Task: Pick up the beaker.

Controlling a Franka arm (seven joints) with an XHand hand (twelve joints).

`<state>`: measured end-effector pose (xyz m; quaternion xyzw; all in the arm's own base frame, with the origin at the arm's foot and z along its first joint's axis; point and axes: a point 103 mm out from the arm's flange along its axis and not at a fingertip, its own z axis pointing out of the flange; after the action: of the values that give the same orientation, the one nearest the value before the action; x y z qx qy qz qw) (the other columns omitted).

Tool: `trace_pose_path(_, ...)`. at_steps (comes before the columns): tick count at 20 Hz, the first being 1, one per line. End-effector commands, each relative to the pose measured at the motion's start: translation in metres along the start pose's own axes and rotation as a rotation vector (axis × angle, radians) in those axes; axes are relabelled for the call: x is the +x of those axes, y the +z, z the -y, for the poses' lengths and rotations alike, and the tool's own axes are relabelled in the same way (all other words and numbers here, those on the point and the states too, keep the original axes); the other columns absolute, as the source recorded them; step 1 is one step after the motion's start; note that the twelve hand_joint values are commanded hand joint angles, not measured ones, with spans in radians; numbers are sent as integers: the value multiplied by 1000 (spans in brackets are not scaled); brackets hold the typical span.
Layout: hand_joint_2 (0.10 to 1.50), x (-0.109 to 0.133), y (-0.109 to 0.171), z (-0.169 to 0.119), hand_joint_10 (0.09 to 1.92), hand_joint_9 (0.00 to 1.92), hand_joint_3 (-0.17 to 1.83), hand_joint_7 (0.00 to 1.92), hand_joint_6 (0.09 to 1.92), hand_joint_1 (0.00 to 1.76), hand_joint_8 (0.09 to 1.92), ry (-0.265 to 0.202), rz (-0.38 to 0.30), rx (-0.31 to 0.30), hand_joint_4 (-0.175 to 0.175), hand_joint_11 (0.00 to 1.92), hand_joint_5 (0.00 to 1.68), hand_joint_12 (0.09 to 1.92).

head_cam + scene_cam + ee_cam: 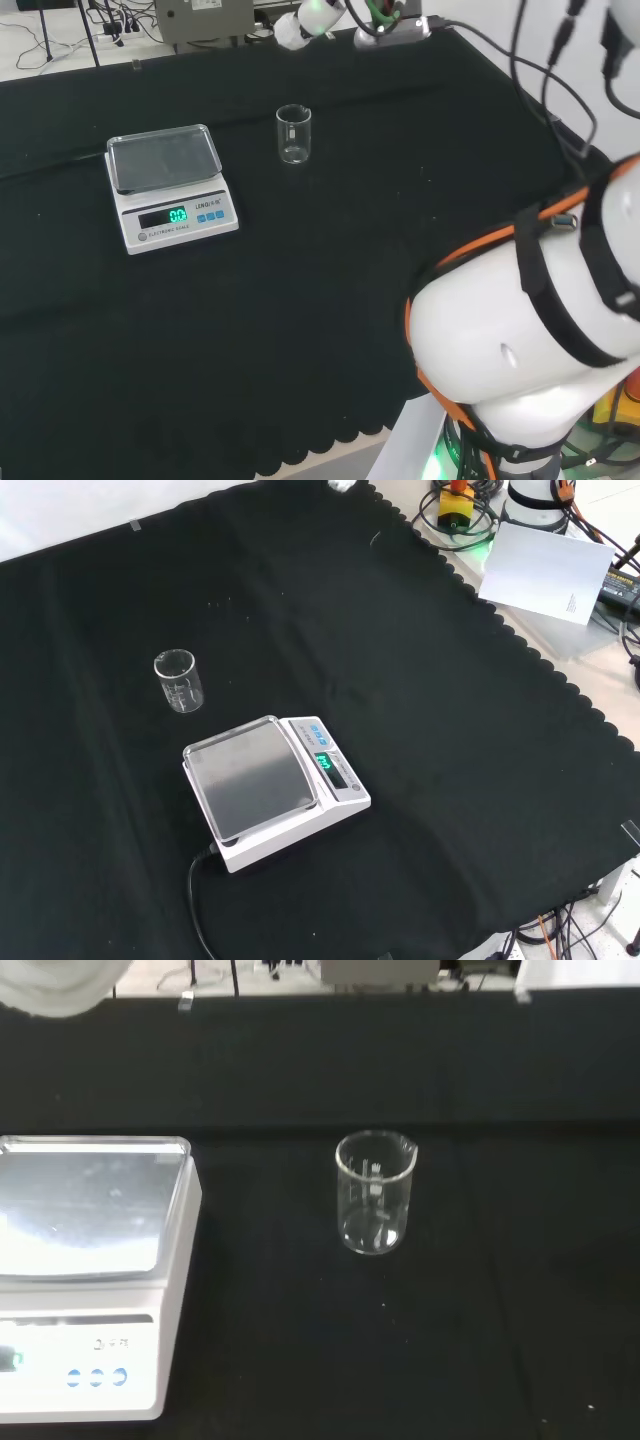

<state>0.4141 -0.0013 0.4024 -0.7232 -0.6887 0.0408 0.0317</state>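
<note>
1 clear beaker [294, 134] upright on black-clothed table [330, 270], looks empty. In head view it stands just right of white digital scale [172, 187], apart from it; in front view, up-left of scale. Nothing touching beaker. White blur of hand [55, 982] at wrist view edge; finger state: cannot tell.

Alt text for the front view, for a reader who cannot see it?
A clear, empty glass beaker stands upright on black cloth, apart from a white digital scale nearer the camera, whose pan is bare and whose display is lit.
</note>
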Motion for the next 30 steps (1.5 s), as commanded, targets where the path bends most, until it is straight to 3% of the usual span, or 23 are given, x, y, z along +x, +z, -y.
trace_pose_path(1, 715, -40, 36, -94, 782, 0, 215, 0, 87, 636, 267, -16, -28, 2, 28, 0, 0, 747)
trace_pose_path(8, 728, -63, 72, -147, 718, 0, 190, 0, 87, 641, 207, -38, -46, 37, 31, 0, 0, 650)
trace_pose_path(14, 731, -70, 96, -182, 710, 0, 185, 0, 87, 643, 188, -75, -18, 77, 33, 0, 0, 634)
trace_pose_path(19, 732, -76, 117, -204, 707, 0, 184, 0, 87, 643, 182, -88, -56, 84, 35, 0, 0, 628)
trace_pose_path(30, 734, -79, 166, -251, 712, 0, 181, 0, 87, 647, 180, -52, -89, 124, 39, 0, 0, 621)
